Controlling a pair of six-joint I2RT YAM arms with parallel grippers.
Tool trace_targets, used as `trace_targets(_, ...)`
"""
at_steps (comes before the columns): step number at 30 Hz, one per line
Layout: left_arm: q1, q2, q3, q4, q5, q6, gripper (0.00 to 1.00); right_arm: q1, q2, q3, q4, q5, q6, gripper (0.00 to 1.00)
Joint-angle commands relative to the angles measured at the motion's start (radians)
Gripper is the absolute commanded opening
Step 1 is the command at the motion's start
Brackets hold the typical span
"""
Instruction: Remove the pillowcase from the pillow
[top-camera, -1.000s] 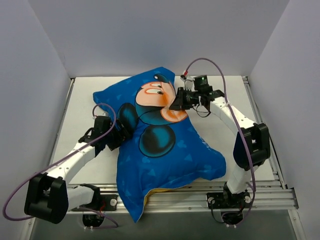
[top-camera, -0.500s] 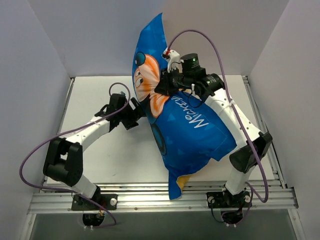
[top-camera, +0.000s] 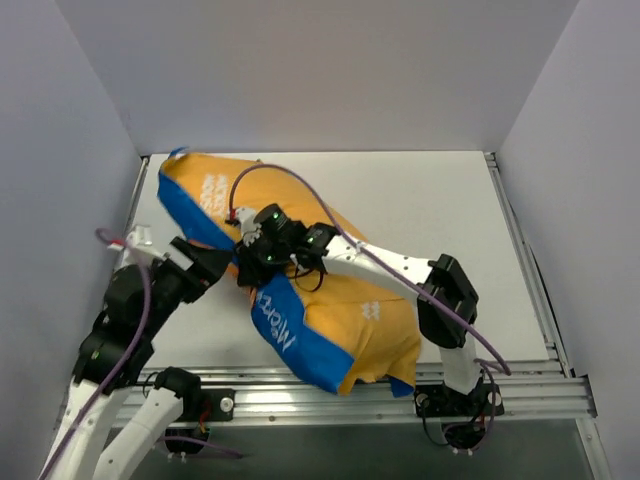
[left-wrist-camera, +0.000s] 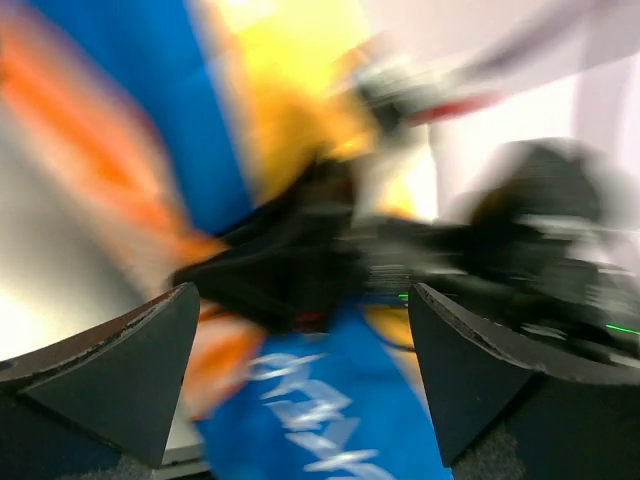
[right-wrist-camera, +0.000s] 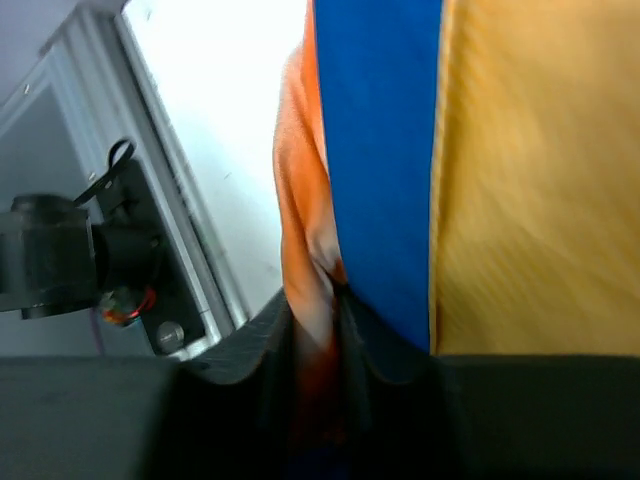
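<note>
The pillowcase (top-camera: 350, 300) lies diagonally across the table, yellow-orange side up, with a blue band of white lettering near the front. It is limp and flat, with no pillow inside it. My right gripper (top-camera: 247, 267) reaches across to the left and is shut on a fold of orange and blue pillowcase fabric (right-wrist-camera: 318, 290). My left gripper (top-camera: 220, 262) is just to its left, jaws wide apart and empty. In the blurred left wrist view the blue lettered fabric (left-wrist-camera: 330, 430) lies between the open fingers (left-wrist-camera: 130, 370), and the right gripper's black body (left-wrist-camera: 300, 260) is just ahead.
The white table (top-camera: 450, 200) is walled in by grey panels on three sides. An aluminium rail (top-camera: 300, 395) runs along the near edge, and the pillowcase's lower corner overhangs it. The near rail (right-wrist-camera: 170, 200) and a black arm part (right-wrist-camera: 50, 255) show in the right wrist view.
The pillowcase swung from upright at the back, blue side showing, down to the left, yellow side up. My right gripper went with it. My left arm mainly rose.
</note>
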Motion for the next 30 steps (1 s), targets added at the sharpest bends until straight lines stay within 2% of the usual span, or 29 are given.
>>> trace_targets(1, 0.004, -0.135, 0.136, -0.290, -0.154, 0.059, 0.94, 0.029, 0.045, 0.045, -0.060, 0.000, 0.071, 0.21)
trace_targets(2, 0.004, -0.154, 0.185, -0.325, -0.166, 0.066, 0.94, 0.045, 0.042, 0.057, -0.060, 0.023, 0.073, 0.33)
trace_targets(5, 0.004, -0.185, 0.239, -0.429, -0.183, 0.085, 0.94, 0.064, 0.012, 0.134, -0.067, 0.061, 0.073, 0.55)
trace_targets(8, 0.004, -0.188, 0.277, -0.451, -0.182, 0.097, 0.94, 0.078, -0.030, 0.224, -0.135, 0.140, 0.055, 0.67)
trace_targets(11, 0.004, -0.172, 0.288, -0.434, -0.168, 0.118, 0.94, 0.081, -0.102, 0.234, -0.171, 0.240, 0.044, 0.75)
trace_targets(15, 0.004, -0.114, 0.279, -0.407, -0.133, 0.146, 0.95, 0.072, -0.233, 0.134, -0.215, 0.527, 0.070, 0.79)
trace_targets(17, 0.004, -0.068, 0.265, -0.359, -0.113, 0.161, 0.94, 0.047, -0.329, 0.064, -0.228, 0.579, 0.120, 0.80)
trace_targets(23, 0.002, 0.094, 0.184, -0.188, 0.002, 0.175, 0.94, -0.085, -0.607, -0.323, -0.250, 0.586, 0.280, 0.81)
trace_targets(26, 0.002, 0.167, 0.128, -0.117, 0.028, 0.154, 0.95, -0.100, -0.726, -0.495, -0.248, 0.577, 0.361, 0.80)
trace_targets(30, 0.006, 0.196, -0.043, -0.106, 0.028, 0.074, 0.95, -0.109, -0.813, -0.666, -0.175, 0.575, 0.440, 0.79)
